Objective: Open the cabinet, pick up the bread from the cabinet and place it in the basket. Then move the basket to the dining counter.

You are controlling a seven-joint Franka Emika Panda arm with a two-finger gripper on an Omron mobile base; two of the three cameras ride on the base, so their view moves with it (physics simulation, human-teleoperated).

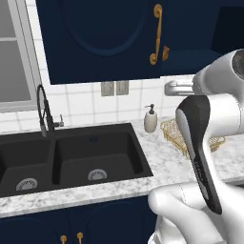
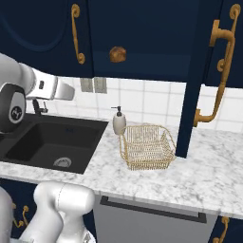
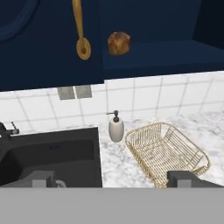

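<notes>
The cabinet [image 2: 142, 38] is open, with one door [image 2: 201, 76] swung out over the worktop [image 2: 209, 175]. The bread [image 2: 117, 54] sits inside on the cabinet shelf. Below it, the basket [image 2: 146, 147] stands on the worktop, just beside a soap bottle [image 2: 119, 122] and near the black sink [image 1: 71, 157]. The tool [image 3: 113, 179] hangs above the worktop. Its two tips are wide apart and hold nothing.

White tiled wall [image 2: 156, 102] behind a marble counter [image 2: 209, 166] with black sink [image 1: 71, 157], window [image 1: 14, 52] at left.
</notes>
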